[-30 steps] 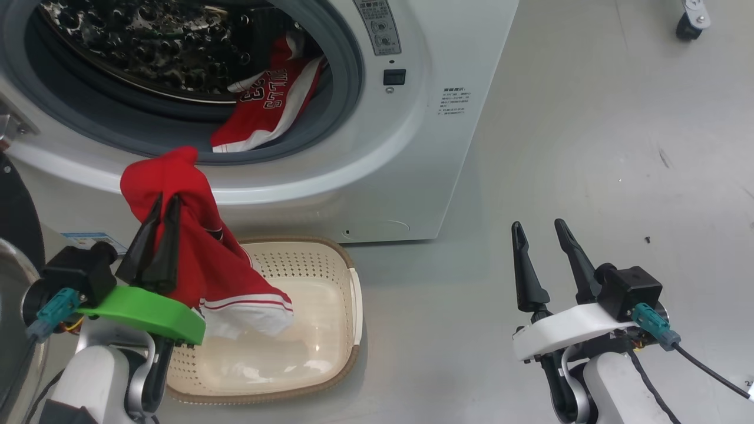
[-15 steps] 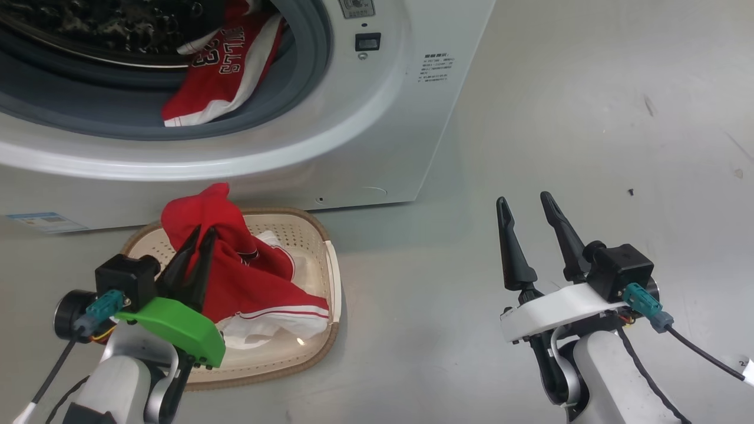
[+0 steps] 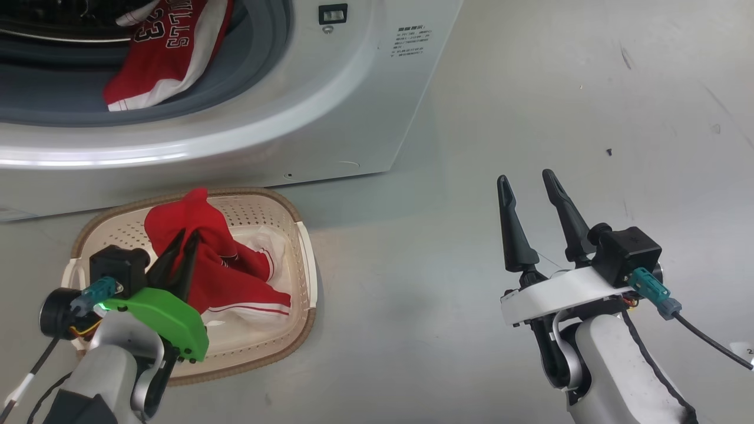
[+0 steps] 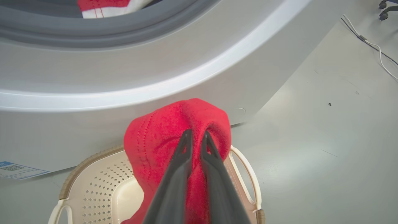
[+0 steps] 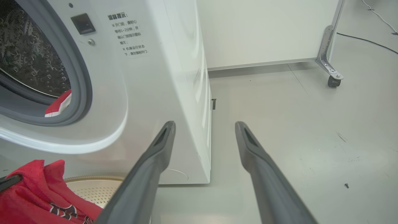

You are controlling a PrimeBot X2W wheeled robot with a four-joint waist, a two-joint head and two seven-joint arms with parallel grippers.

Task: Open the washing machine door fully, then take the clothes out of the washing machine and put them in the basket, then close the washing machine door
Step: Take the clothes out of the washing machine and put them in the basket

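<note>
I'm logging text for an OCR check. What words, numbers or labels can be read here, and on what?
"23" and "ULLS", upside down: on the red jersey in the drum.
"温馨提示:": heading of the label on the washing machine; its smaller lines are too small to read surely.
Blue sticker: too small to read.
Dark lettering on the other jersey: folded, unreadable.

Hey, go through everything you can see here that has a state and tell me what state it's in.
washing machine: opening uncovered, drum exposed.
jersey in the drum: lying across the grey gasket.
held jersey: pinched at its top, lower part in the basket.
basket: upright on the floor, partly filled.
left gripper: shut on the held jersey.
right gripper: open, empty.
</note>
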